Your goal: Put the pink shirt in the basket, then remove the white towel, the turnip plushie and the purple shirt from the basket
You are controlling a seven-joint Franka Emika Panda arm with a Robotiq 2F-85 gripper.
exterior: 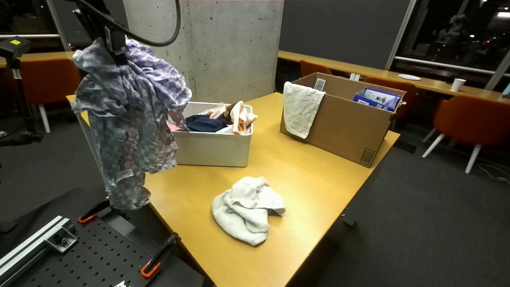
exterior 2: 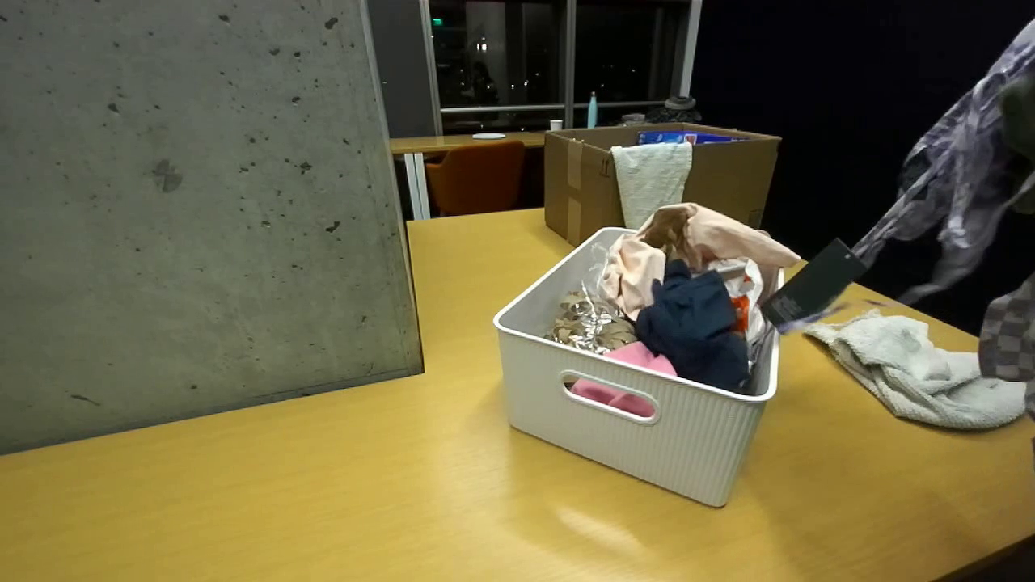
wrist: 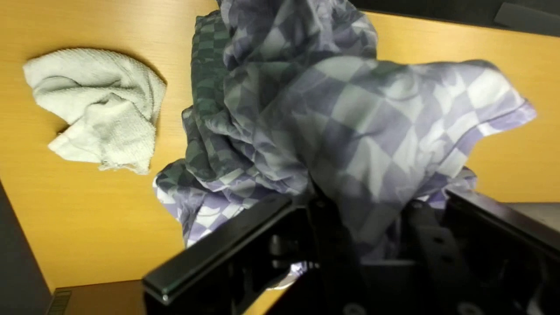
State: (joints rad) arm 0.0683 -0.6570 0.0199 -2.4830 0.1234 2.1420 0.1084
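My gripper [exterior: 119, 59] is shut on the purple shirt [exterior: 131, 119], a checkered lavender garment that hangs bunched from the fingers over the table's edge. In the wrist view the shirt's fabric [wrist: 363, 131] fills the space between the fingers. A dark tag [exterior 2: 817, 283] dangles from it beside the basket's rim. The white towel [exterior: 249, 209] lies crumpled on the table, outside the basket [exterior 2: 631, 444]. Inside the basket, rose-pink fabric of the pink shirt [exterior 2: 639, 356] shows, partly covered, and also through the handle slot. The turnip plushie is hidden or out of view.
The basket also holds a peach cloth [exterior 2: 716, 234], a navy cloth [exterior 2: 695, 323] and crinkled shiny wrap [exterior 2: 586, 323]. A cardboard box [exterior: 338, 131] with a grey-white cloth [exterior: 303, 109] over its side stands behind. Clamps [exterior: 159, 255] sit by the table edge; a concrete column [exterior: 231, 52] rises behind.
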